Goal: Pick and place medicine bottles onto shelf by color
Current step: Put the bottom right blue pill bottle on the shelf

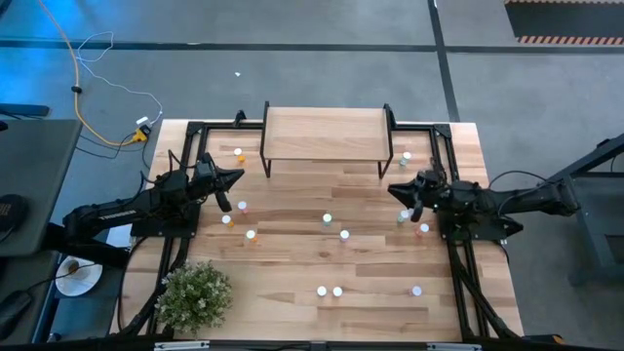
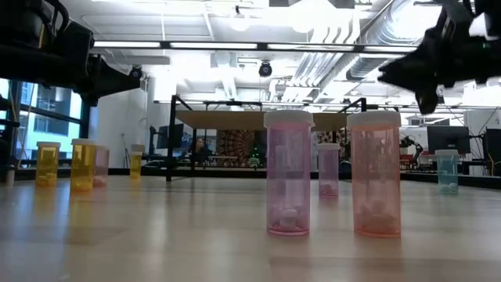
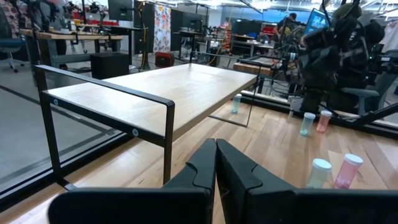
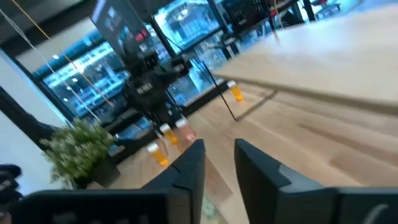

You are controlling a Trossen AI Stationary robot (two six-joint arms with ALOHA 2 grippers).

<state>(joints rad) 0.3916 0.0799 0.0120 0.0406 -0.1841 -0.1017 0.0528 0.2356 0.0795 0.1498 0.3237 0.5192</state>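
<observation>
Two arms: left gripper (image 1: 237,177) and right gripper (image 1: 394,190) both hang above the tabletop (image 1: 292,263), one at each front corner of the shelf (image 1: 325,132).
Right fingers: a narrow gap shows between them in the right wrist view, nothing in it.
Left fingers: pressed together, empty.
Nearest bottles to the right fingers: a small cluster (image 1: 404,216) just below and beside the tips, toward the right edge; one more (image 1: 407,156) by the shelf's right leg.
Nearest bottles to the left fingers: an orange one (image 1: 240,154) beside the shelf's left leg, others (image 1: 242,208) just under the tips.
Long axis: every bottle stands upright, cap up (so a sideways pinch on the body looks the likely grip).
Nearer arm: my judgement is the right, since its fingers are parted over its cluster.
Shelf: top bare, no bottle on it yet.
Open room: mid-tabletop is sparse, with scattered bottles (image 1: 328,219); a plant (image 1: 195,295) crowds the near left corner.
Edges: black frame rails run close beside both arms.
</observation>
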